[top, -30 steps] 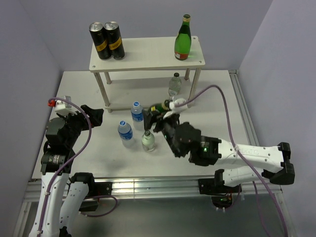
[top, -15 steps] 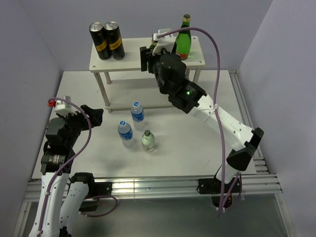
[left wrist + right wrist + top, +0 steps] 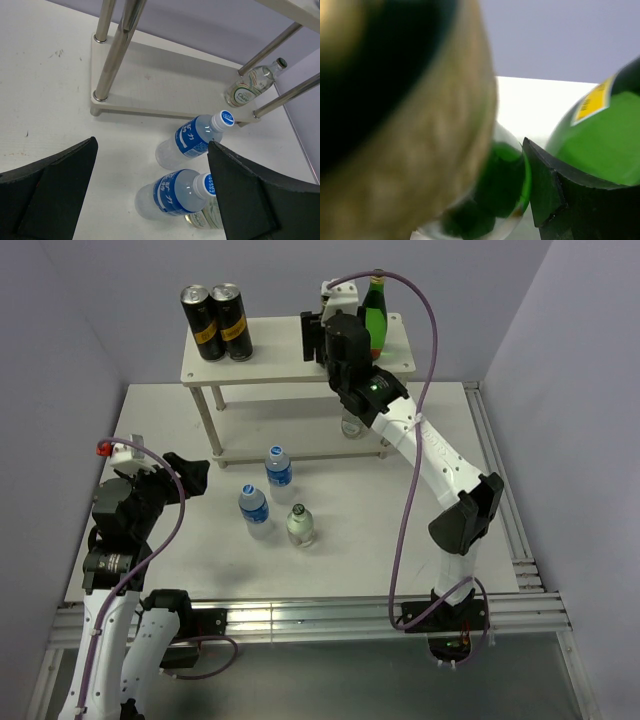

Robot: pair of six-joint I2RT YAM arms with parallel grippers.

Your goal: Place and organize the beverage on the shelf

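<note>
Gripper on the left arm (image 3: 192, 476) is spread wide, well in front of the shelf (image 3: 280, 355). I see two water bottles (image 3: 279, 473) and a clear glass bottle (image 3: 300, 526) standing to the right of them. Over the shelf's top board my right gripper (image 3: 312, 338) is clamped on a green bottle (image 3: 504, 167), just beside the standing green bottle (image 3: 374, 310).

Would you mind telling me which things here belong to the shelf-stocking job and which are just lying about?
Part of the job:
shelf; black cans on it; standing green bottle; held green bottle; blue-labelled water bottles; clear table bottle; clear bottle under the top board.

Not part of it:
purple cable; metal rail.
</note>
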